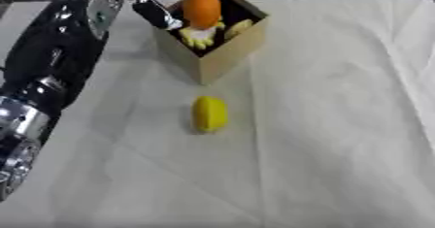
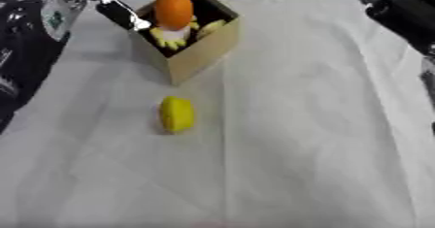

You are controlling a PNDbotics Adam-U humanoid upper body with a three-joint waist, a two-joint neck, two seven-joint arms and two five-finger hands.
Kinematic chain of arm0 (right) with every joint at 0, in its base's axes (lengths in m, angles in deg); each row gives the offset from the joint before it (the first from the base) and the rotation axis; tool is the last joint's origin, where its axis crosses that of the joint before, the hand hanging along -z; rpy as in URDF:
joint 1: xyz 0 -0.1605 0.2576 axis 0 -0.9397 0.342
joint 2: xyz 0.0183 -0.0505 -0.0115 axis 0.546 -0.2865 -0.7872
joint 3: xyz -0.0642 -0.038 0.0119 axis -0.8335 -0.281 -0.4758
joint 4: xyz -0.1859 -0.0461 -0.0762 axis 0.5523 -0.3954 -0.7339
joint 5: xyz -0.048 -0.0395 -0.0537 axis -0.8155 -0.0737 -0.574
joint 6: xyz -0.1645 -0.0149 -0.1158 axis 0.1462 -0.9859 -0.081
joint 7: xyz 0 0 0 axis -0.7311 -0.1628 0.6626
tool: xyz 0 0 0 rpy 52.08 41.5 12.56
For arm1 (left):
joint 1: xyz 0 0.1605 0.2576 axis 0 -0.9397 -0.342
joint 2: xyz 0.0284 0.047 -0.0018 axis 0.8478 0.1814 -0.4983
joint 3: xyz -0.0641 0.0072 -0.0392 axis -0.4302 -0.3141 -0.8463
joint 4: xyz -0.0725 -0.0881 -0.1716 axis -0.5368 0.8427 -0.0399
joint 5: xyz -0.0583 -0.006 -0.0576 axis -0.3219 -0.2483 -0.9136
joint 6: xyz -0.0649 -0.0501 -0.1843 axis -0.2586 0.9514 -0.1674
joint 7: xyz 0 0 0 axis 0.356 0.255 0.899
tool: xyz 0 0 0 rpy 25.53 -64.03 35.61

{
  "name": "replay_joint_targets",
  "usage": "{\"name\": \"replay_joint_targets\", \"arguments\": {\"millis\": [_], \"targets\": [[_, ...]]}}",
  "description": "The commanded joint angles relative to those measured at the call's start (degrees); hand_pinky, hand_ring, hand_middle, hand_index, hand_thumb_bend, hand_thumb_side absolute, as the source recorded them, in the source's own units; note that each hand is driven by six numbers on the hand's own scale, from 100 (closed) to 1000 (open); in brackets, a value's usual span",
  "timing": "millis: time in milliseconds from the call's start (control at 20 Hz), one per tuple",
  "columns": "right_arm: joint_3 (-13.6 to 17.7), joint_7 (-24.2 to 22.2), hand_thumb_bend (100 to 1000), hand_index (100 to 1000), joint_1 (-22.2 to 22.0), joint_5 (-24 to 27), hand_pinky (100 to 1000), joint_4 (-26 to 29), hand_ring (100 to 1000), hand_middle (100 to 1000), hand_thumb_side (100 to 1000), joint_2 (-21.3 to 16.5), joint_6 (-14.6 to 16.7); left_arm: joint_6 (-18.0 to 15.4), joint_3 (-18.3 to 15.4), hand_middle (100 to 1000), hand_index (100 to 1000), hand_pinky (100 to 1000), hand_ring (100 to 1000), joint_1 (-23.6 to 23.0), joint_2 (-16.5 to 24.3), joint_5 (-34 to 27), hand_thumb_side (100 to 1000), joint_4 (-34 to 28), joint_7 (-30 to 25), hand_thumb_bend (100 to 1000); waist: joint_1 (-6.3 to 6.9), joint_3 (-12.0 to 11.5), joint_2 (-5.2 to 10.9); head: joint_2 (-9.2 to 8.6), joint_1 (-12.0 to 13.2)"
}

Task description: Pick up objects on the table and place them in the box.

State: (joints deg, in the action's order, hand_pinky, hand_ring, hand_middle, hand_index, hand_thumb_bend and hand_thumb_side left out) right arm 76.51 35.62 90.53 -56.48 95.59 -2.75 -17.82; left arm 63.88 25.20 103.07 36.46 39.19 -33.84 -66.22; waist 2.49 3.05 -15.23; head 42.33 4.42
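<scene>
Nearest our camera lies bare white cloth, creased, covering the table [image 1: 340,164]. On it, mid-table, sits a yellow oval object [image 1: 209,114], smooth, well apart from both arms. Beyond it stands the box [image 1: 223,52], tan cardboard with a dark inside, holding an orange object [image 1: 202,7] and pale yellow pieces. Our left hand [image 1: 157,12] reaches to the box's left rim; we cannot tell how its fingers stand. Our right arm [image 2: 399,8] shows at the upper right corner.
</scene>
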Motion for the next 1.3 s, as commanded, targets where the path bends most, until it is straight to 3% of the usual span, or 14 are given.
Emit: {"name": "replay_joint_targets", "arguments": {"millis": [50, 300, 500, 750, 900, 1100, 1300], "targets": [[0.83, 0.37, 100, 815, 0.33, 0.35, 922, 1.13, 894, 646, 651, -0.81, -0.3, -0.41, -0.75, 801, 904, 846, 804, 0.98, 1.92, -2.26, 478, -3.0, -0.24, 368, -0.16, -0.32, 1.34, 0.02, -0.26], [0.92, 0.41, 100, 815, 0.0, 0.21, 923, 1.27, 895, 646, 649, -0.89, -0.4, -1.39, 1.09, 718, 849, 820, 752, 0.1, 4.22, -10.0, 424, -9.22, -3.4, 262, -0.13, -0.94, 1.7, 0.34, -0.6], [1.28, 0.78, 100, 815, -0.42, -0.14, 923, 1.37, 894, 646, 649, -1.39, -0.4, -2.24, 7.42, 694, 835, 815, 733, -3.46, 9.63, -22.19, 449, -20.72, -7.24, 257, 0.3, -1.38, 1.72, 0.42, -1.2], [1.47, 1.07, 100, 814, -0.52, -0.36, 922, 1.57, 894, 646, 648, -1.5, -0.43, 2.88, 16.53, 703, 842, 814, 739, -9.56, 18.14, -34.71, 493, -36.77, -13.3, 289, 0.58, -1.46, 1.67, 0.26, -2.1], [1.47, 1.05, 100, 814, -0.42, -0.47, 922, 1.72, 894, 646, 647, -1.37, -0.44, 6.73, 19.85, 717, 859, 816, 747, -11.92, 21.1, -37.97, 513, -43.82, -16.19, 309, 0.52, -1.45, 1.66, 0.1, -2.34], [1.48, 1.03, 100, 814, -0.33, -0.55, 922, 1.89, 894, 646, 647, -1.14, -0.43, 10.53, 22.51, 718, 863, 817, 749, -14.2, 22.93, -39.55, 562, -48.26, -19.92, 331, 0.39, -1.56, 1.62, 0.1, -2.18], [1.63, 1.21, 100, 814, -0.41, -0.49, 923, 2.08, 894, 646, 647, -0.86, -0.45, 13.0, 23.99, 709, 857, 815, 744, -15.53, 22.7, -39.67, 571, -48.57, -22.75, 337, 0.26, -1.67, 1.62, 0.18, -2.01]]}}
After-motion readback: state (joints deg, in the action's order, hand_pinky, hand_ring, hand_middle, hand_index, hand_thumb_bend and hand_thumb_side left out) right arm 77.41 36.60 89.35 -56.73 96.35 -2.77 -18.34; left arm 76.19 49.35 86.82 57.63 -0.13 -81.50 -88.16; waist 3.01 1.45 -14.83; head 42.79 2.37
